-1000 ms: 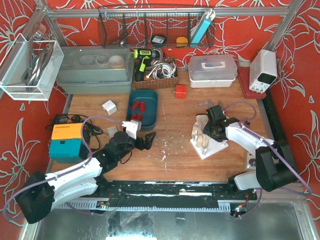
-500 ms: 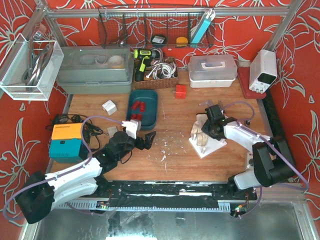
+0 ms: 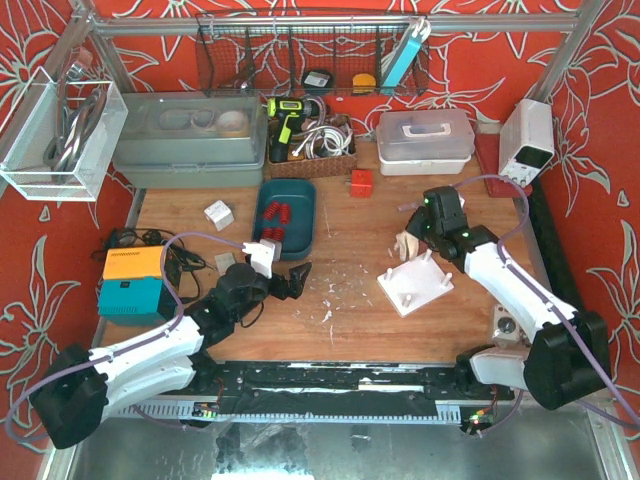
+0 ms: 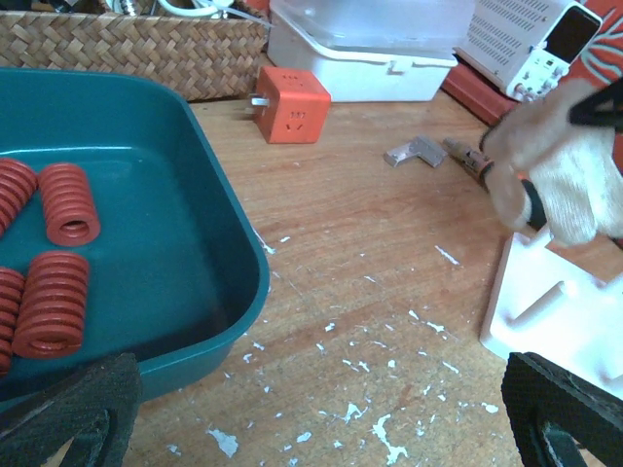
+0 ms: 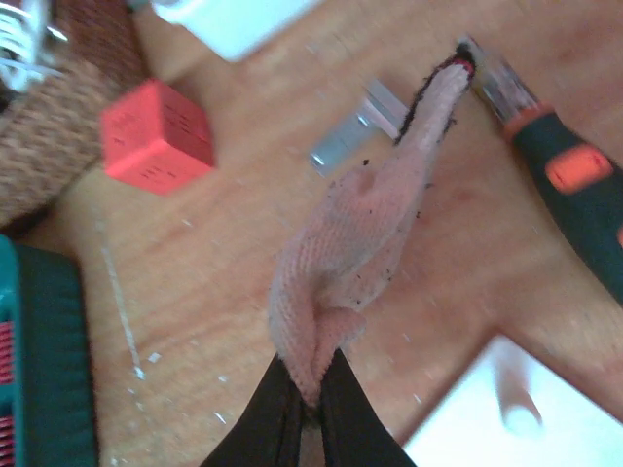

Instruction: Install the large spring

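Several red springs (image 4: 49,304) lie in the teal tray (image 4: 238,282), and they also show in the top view as red springs (image 3: 277,213). I cannot tell which is the large spring. My left gripper (image 3: 297,280) hovers wide open just in front of the tray, holding nothing. The white peg base (image 3: 415,284) lies on the table with its pegs bare. Behind it, my right gripper (image 5: 311,399) is shut on a fold of a white knit glove (image 5: 360,243), which hangs lifted above the wood.
A red cube (image 5: 156,136), a small metal bracket (image 5: 355,131) and an orange-handled screwdriver (image 5: 574,185) lie near the glove. A wicker basket (image 3: 310,150), a white box (image 3: 425,140) and a power supply (image 3: 527,140) line the back. An orange-teal unit (image 3: 133,282) sits left.
My right gripper has closed on the glove, lifted it off the white base and carried it toward the back. The left arm has not moved.
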